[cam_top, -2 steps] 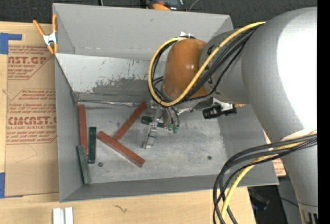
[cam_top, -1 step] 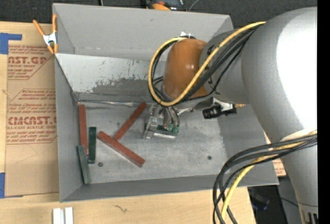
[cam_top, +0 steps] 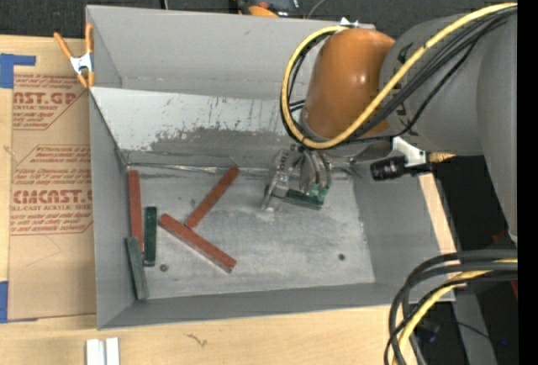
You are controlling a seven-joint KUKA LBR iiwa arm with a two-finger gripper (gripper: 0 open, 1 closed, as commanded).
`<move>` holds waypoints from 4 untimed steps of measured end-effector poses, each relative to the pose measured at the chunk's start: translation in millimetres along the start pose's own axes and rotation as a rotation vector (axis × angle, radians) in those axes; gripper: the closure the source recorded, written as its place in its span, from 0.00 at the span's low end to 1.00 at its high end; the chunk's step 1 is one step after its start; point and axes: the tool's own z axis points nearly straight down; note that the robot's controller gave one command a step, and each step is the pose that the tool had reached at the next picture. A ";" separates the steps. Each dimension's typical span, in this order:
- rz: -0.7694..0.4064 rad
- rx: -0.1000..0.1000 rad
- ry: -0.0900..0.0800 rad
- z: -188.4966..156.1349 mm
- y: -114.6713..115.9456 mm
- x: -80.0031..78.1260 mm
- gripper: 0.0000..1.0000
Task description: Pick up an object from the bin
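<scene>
The bin (cam_top: 277, 267) floor carries two red bars (cam_top: 197, 241) meeting in a T, a third red bar (cam_top: 133, 203) at the left wall, and two green bars (cam_top: 150, 233) beside it.

**Arm** (cam_top: 471, 94): a large rounded housing in light grey with a smooth, plain finish and no visible markings.

**Wrist cover** (cam_top: 349, 77): an orange dome, glossy, with a soft highlight on its upper face.

**Cable bundle** (cam_top: 292, 90): yellow and black cables run side by side. They loop round the orange cover and pass across the grey housing as a curved line.

**Lower cable loops** (cam_top: 445, 271): further yellow and black cables form broad arcs over a dark section of the robot.

**Black cylinder** (cam_top: 388, 169): a short dark barrel at the cover's lower edge, joined to a white bracket (cam_top: 409, 150).

**Gripper** (cam_top: 294, 188): a small pale-metal assembly under the orange cover, with thin wires leading into it.
</scene>
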 end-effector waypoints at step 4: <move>-0.534 0.001 0.011 108.7 83.6 -4.8 0.00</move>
